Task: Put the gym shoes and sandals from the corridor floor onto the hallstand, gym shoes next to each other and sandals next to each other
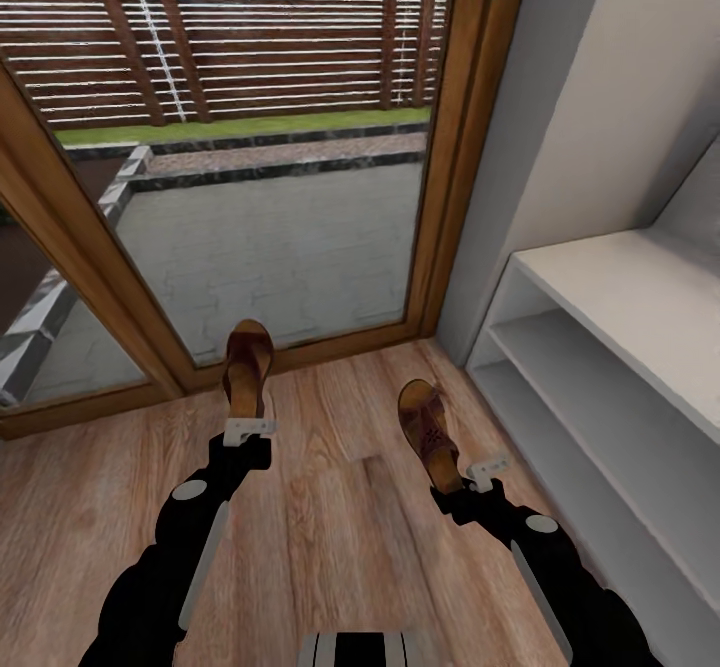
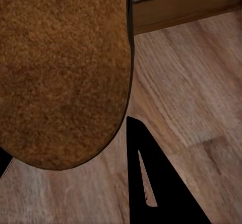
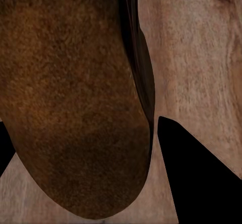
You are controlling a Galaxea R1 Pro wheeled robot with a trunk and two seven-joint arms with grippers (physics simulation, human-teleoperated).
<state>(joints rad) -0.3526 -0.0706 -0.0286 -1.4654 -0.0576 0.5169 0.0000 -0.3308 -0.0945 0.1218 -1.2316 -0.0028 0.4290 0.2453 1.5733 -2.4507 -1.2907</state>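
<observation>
With each heel seated between spread fingers, left gripper [image 1: 248, 431] and right gripper [image 1: 480, 474] look closed on the two sandals [image 1: 247, 365], short of the hallstand [image 1: 640, 297]. They look light, with flexible soles and grippy insoles; the heel looks like the firmest hold.

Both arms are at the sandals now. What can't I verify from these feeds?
- Left end effector: closure hidden; left sandal blocks the wrist view.
- Right end effector: same, behind the right sandal.
- Hallstand: cut off by the head view's right edge.
</observation>
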